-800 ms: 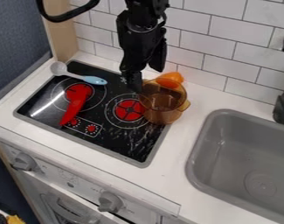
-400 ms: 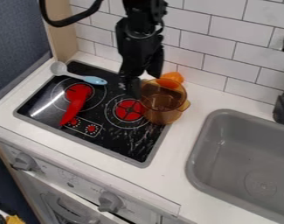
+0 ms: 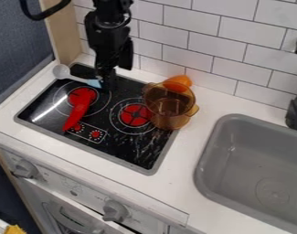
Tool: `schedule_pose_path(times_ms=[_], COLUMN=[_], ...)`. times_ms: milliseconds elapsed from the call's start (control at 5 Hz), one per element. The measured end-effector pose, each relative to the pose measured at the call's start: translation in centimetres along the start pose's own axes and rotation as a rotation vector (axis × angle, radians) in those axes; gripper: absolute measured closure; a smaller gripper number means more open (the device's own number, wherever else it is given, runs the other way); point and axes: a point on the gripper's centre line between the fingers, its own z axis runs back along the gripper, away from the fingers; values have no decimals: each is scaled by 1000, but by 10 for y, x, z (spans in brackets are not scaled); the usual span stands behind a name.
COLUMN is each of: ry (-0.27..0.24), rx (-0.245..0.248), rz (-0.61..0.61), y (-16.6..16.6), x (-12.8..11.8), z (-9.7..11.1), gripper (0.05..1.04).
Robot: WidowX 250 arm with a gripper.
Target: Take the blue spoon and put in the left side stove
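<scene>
the gripper (image 3: 115, 78) hangs over the far left part of the stove (image 3: 146, 170), as the camera sees it, its fingers spread apart, one reaching lower in view than the other. the blue spoon (image 3: 92, 82) lies across the stove's far left corner, its pale bowl out over the stove's left edge and its blue handle pointing in over the stove. the handle's end is hidden by the gripper, so i cannot tell whether they touch. a red pepper (image 3: 78, 109) lies on the left side of the stove, nearer the camera than the spoon. a see-through amber pot (image 3: 169, 109) stands at the stove's right edge, with an orange thing (image 3: 178, 82) just behind it. the grey sink (image 3: 213, 151) is set in the table (image 3: 190, 157), to the right of the stove.
</scene>
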Motion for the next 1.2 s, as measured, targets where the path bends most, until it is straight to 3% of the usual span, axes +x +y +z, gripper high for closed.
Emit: schedule_pose_path(times_ms=[400, 800, 1000, 1200], ry=[62, -12, -28, -62], rx=[59, 138, 134, 130], rz=[102, 117, 121, 122], y=[-27, -33, -37, -35], x=[32, 49, 53, 57], z=[-39, -74, -78, -81], gripper=[83, 83, 137, 421])
